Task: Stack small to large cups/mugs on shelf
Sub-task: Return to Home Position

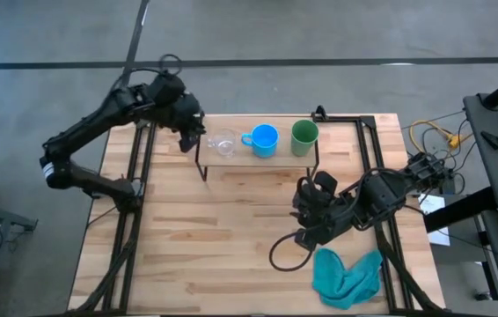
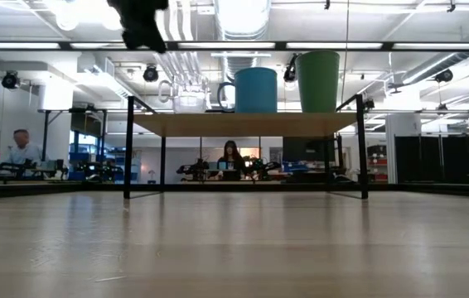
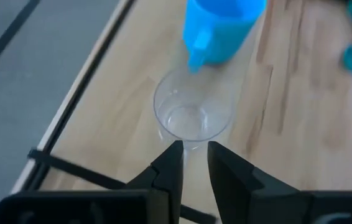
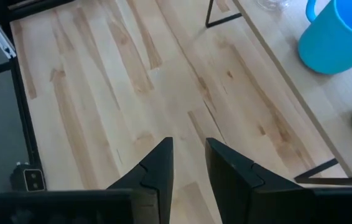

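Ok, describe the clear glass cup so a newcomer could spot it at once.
Find the low wooden shelf at the upper edge of the table in the high view. Three vessels stand in a row on it; the glass cup is the end one nearest the left gripper, beside the blue mug. It alone is transparent and smallest.

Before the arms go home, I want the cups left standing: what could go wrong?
The left gripper, open, hangs at the glass near the shelf end; a skewed retreat might clip it and tip it off. The glass sits by the blue mug, so a knock could spread. The right gripper hangs over the table.
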Controlling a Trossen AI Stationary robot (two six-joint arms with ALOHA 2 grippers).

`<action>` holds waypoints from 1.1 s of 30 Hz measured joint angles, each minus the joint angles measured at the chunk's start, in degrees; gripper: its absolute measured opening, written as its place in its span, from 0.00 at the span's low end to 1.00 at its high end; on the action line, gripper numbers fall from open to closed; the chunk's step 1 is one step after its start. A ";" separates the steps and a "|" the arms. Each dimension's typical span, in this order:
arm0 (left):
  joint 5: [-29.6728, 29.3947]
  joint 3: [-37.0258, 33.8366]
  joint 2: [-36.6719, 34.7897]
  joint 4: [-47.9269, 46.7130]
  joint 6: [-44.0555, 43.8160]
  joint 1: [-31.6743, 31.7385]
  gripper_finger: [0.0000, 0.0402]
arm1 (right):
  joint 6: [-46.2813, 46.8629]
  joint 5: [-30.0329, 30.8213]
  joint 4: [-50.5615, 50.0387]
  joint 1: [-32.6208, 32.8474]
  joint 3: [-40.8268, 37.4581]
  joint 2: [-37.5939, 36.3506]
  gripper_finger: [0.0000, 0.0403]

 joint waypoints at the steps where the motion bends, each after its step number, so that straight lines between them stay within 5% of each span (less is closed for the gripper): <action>1: 0.01 0.46 -0.83 -0.13 -2.20 0.00 0.15 | 0.00 0.00 0.00 0.01 0.00 -0.04 0.22; 9: 0.03 1.08 -8.75 -1.50 -12.83 0.00 0.15 | 0.86 0.56 0.09 -0.20 0.00 -0.04 0.22; 23: 0.21 1.01 -19.08 -1.58 -19.18 -0.02 0.15 | -4.37 19.35 4.89 6.23 -0.54 -12.20 0.22; 33: -1.80 -0.16 -26.47 -1.55 -18.91 -0.04 0.15 | 3.23 30.99 4.83 16.33 -15.11 -25.90 0.22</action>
